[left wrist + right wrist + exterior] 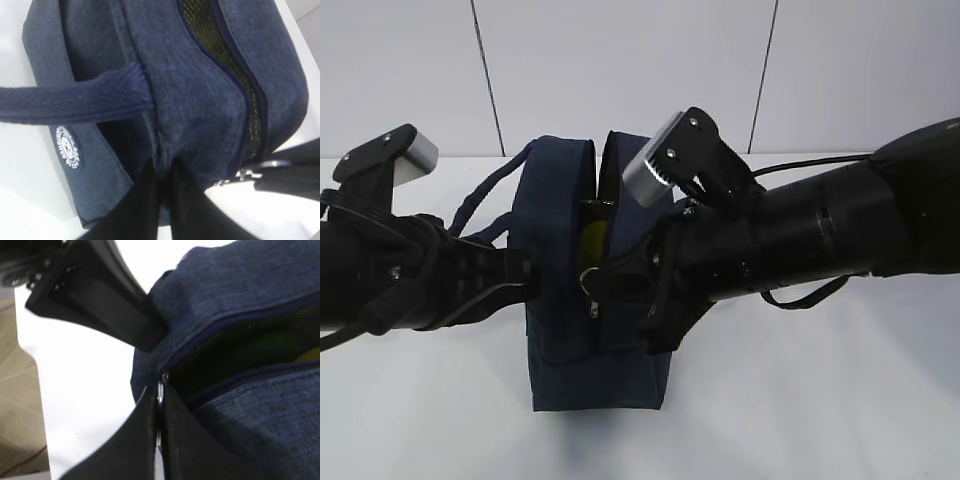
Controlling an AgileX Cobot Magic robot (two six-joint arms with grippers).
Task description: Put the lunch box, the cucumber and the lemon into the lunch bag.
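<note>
The navy lunch bag (560, 340) stands mid-table with its top zipper partly open toward the camera. My left gripper (162, 167) is shut on a pinched fold of the lunch bag's fabric (190, 100), below the handle strap (75, 102). My right gripper (159, 400) is shut on the metal ring pull (588, 283), which shows as a thin bright edge between the fingers (185, 440). Through the gap I see a dim green shape (260, 347) and a yellow patch, the lemon (307, 354). I cannot tell the cucumber from the lunch box inside.
The bag's loop handles (480, 200) stick out to the left behind my left gripper. The left gripper's body (95, 295) is clear of the bag's side. White table (800, 400) lies around; its edge and brown floor (20, 415) show in the right wrist view.
</note>
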